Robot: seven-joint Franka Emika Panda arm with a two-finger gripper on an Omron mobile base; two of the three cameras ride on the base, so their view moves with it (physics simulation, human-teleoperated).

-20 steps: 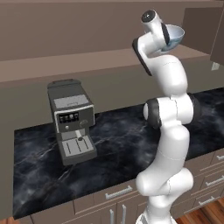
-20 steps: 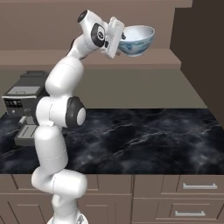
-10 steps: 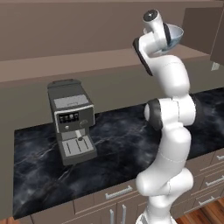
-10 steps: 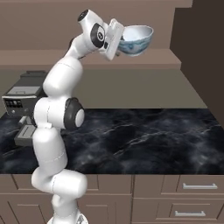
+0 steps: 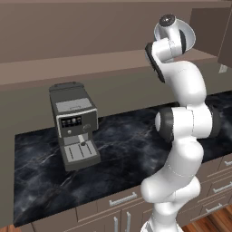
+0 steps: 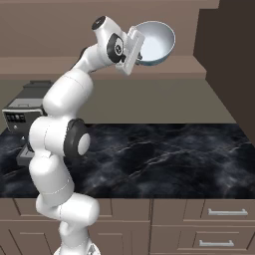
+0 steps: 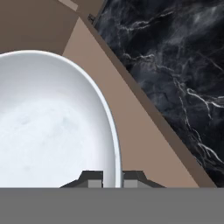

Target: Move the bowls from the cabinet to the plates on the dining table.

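The cabinet stands open above a black marble bench, and its brown shelf runs along the wall at the height of the raised arm. One coffee machine sits on the bench, well to the arm's left. One bowl, the deeper white one, is tipped toward the room at the shelf's front edge; I cannot tell whether it rests on the shelf or hangs just clear of it. No second bowl and no plates can be counted from here.

The gripper has its jaws clenched on the bowl's rim, one fingertip inside the wall and one outside, as the hand view shows.

The step in hand looks like the pick-up of the first bowl from the cabinet. With the rim pinched, the next move calls for lifting the bowl clear of the shelf edge, drawing it out past the cabinet side, and levelling it. A thin-rim grip could let a tilted bowl swing or slip, so a slow withdrawal seems wise before the base drives to the dining table.
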